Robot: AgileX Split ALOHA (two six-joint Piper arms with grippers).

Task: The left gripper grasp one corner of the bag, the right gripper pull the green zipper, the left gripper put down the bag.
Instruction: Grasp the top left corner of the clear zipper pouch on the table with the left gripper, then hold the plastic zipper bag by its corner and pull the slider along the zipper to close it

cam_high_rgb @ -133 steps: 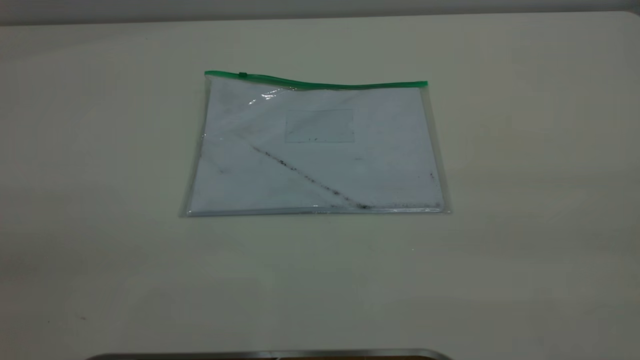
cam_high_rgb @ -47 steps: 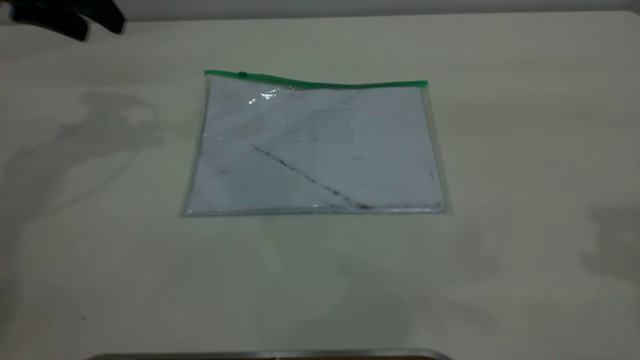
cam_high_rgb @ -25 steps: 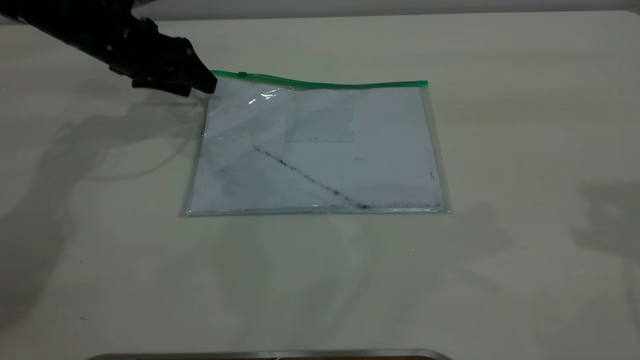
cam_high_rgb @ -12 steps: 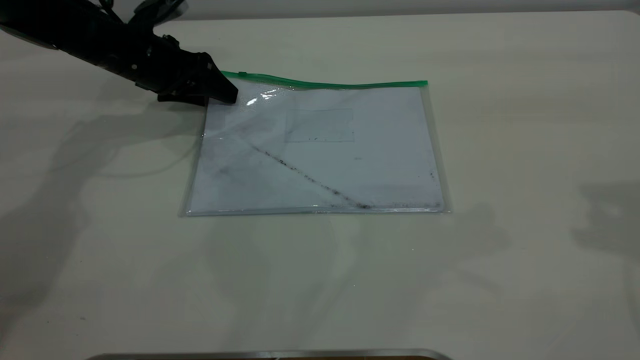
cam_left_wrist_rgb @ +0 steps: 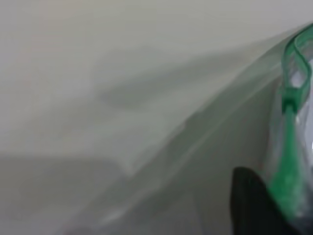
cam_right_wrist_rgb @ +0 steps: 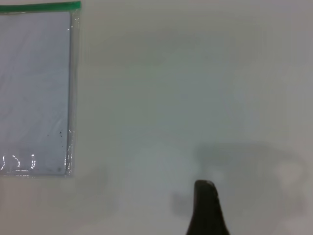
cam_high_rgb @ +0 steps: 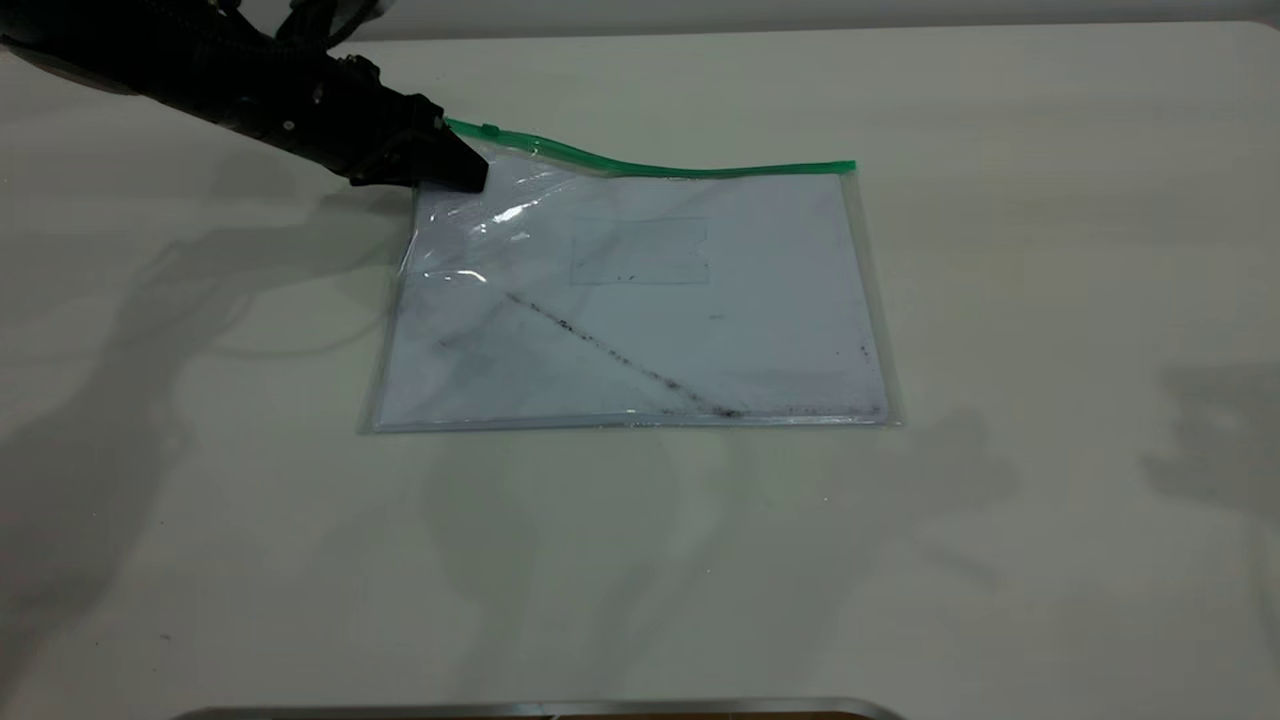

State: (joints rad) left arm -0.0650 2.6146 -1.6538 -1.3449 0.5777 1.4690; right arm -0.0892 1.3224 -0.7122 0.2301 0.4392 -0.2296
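The bag (cam_high_rgb: 640, 300) is a clear pouch lying flat on the table, with the green zipper (cam_high_rgb: 680, 168) along its far edge. My left gripper (cam_high_rgb: 465, 172) is still closing on the corner of the bag at the far left and has that corner a little above the table. The slider tab (cam_high_rgb: 490, 130) sits just beside the jaws. In the left wrist view the green zipper (cam_left_wrist_rgb: 288, 161) runs past one black finger (cam_left_wrist_rgb: 249, 205). My right gripper (cam_right_wrist_rgb: 205, 210) is out of the exterior view and hovers over bare table, right of the bag (cam_right_wrist_rgb: 34, 88).
The cream table (cam_high_rgb: 1050, 300) stretches wide on both sides of the bag and in front of it. Its far edge (cam_high_rgb: 800, 30) lies close behind the zipper. A metal rim (cam_high_rgb: 540, 708) shows at the near edge.
My left arm came in from the far left, reached the bag's far left corner and began closing on it. That corner and the zipper end have now risen off the table.
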